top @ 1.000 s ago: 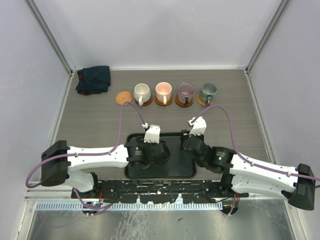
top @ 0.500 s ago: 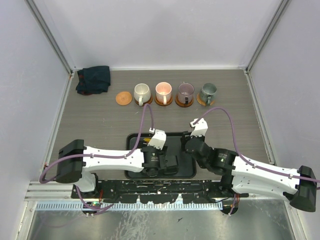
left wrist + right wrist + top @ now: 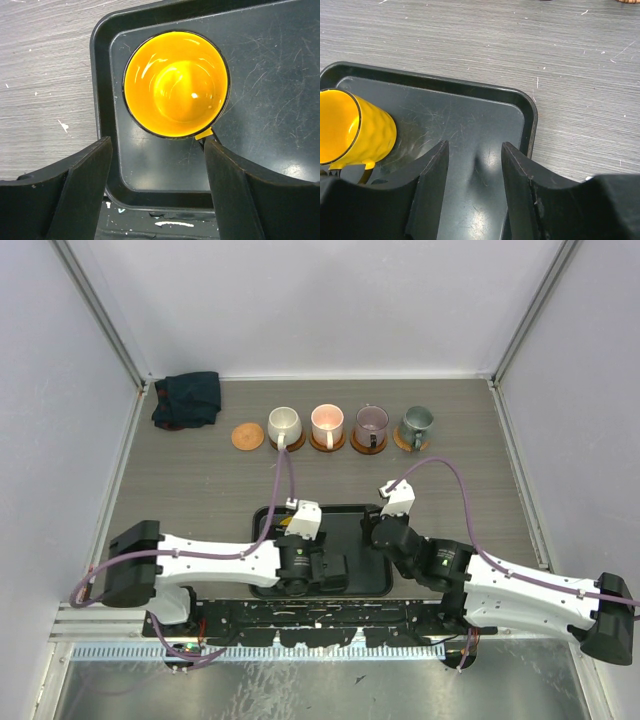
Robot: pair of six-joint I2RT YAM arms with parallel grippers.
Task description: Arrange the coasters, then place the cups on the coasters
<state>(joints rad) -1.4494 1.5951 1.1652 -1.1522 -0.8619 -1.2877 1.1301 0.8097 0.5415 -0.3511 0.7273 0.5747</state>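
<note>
Left end effector (image 3: 157,150) is spread wide and empty. The upright yellow cup (image 3: 176,82) sits just ahead of its fingertips, at the left end of the black tray (image 3: 102,100). Right end effector (image 3: 472,150), narrower and empty, is farther from the cup. The bare coaster (image 3: 247,436) lies far-left on the table (image 3: 200,490).

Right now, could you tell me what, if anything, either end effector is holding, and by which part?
Nothing is held. The left end effector is open beside the yellow cup, not gripping it; the right end effector is open over the black tray.
</note>
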